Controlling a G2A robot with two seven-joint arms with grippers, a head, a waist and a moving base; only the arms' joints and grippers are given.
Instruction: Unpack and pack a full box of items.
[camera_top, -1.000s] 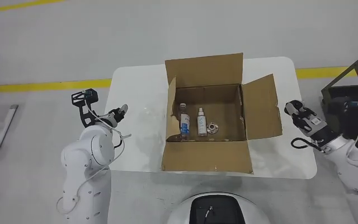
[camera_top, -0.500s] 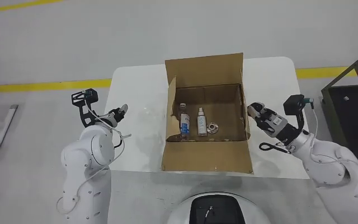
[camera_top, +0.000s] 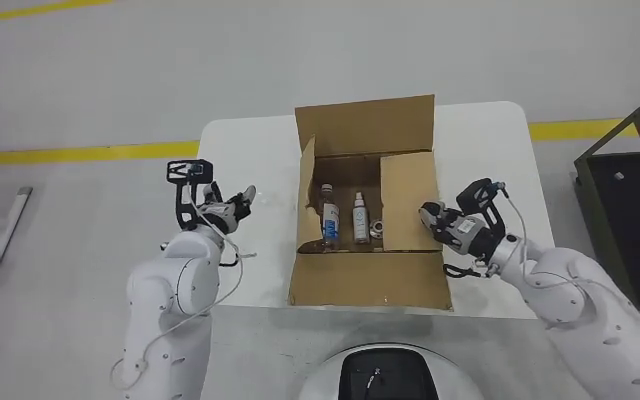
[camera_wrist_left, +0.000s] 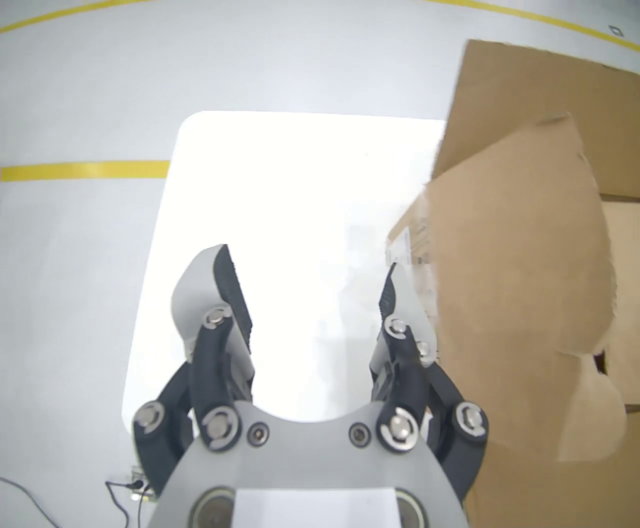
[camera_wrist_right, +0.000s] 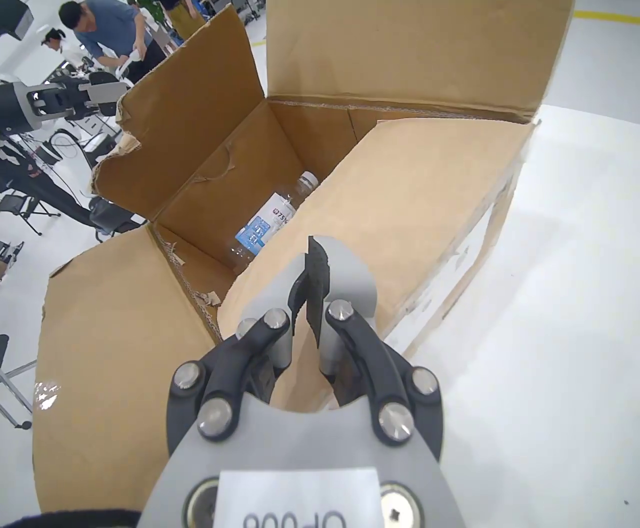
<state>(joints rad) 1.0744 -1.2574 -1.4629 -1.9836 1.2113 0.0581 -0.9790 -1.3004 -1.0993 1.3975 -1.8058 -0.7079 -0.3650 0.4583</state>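
Cardboard flap (camera_top: 408, 200) at centre-right needs a steady inward push from the right gripper (camera_top: 430, 213), pinched shut, empty; left gripper (camera_top: 246, 196) gapes empty.

We see a white worktop (camera_top: 250, 150) with rounded corners standing on a pale grey floor (camera_top: 100, 80). A yellow floor line (camera_top: 100, 152) runs out from the worktop toward 9 o'clock and shows again toward 3 o'clock. At the 3 o'clock edge stands a dark open-framed bin (camera_top: 608, 190). The left wrist view shows a thin black cable (camera_wrist_left: 120, 484) lying on the floor just beside the worktop.
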